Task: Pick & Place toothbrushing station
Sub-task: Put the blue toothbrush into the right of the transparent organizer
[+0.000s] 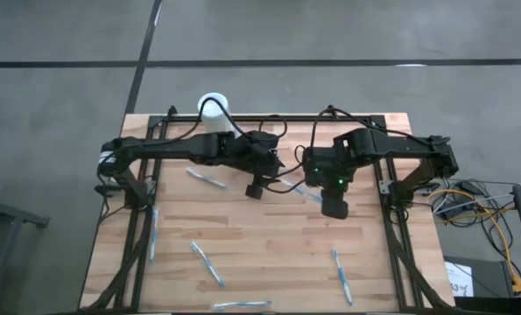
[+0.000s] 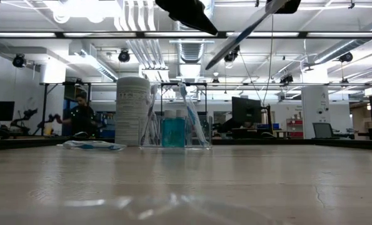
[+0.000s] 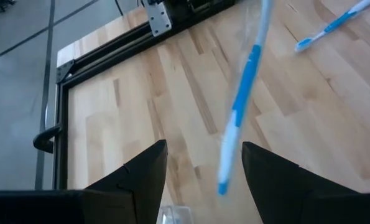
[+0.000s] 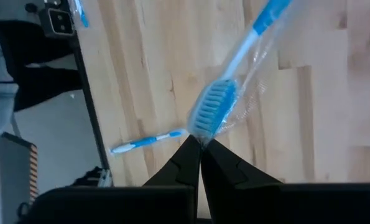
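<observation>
From above: left pincer [image 1: 255, 187] and right pincer [image 1: 332, 206] over the worktop [image 1: 269, 254] middle; low down: clear toothbrushing station [image 2: 176, 131] standing just beside white tub [image 2: 132, 111]; left wrist: fingers [image 3: 144, 171] spread apart; right wrist: pincer pressed together, pinching wrapped blue toothbrush [image 4: 225, 93].

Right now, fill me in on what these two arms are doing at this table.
The right gripper is shut on the head end of a wrapped blue-and-white toothbrush, holding it in the air above the wooden table. The left gripper hangs open beside it, near that toothbrush's far end. The clear holder stands next to the white cylindrical container at the table's far edge. More toothbrushes lie scattered on the wood.
</observation>
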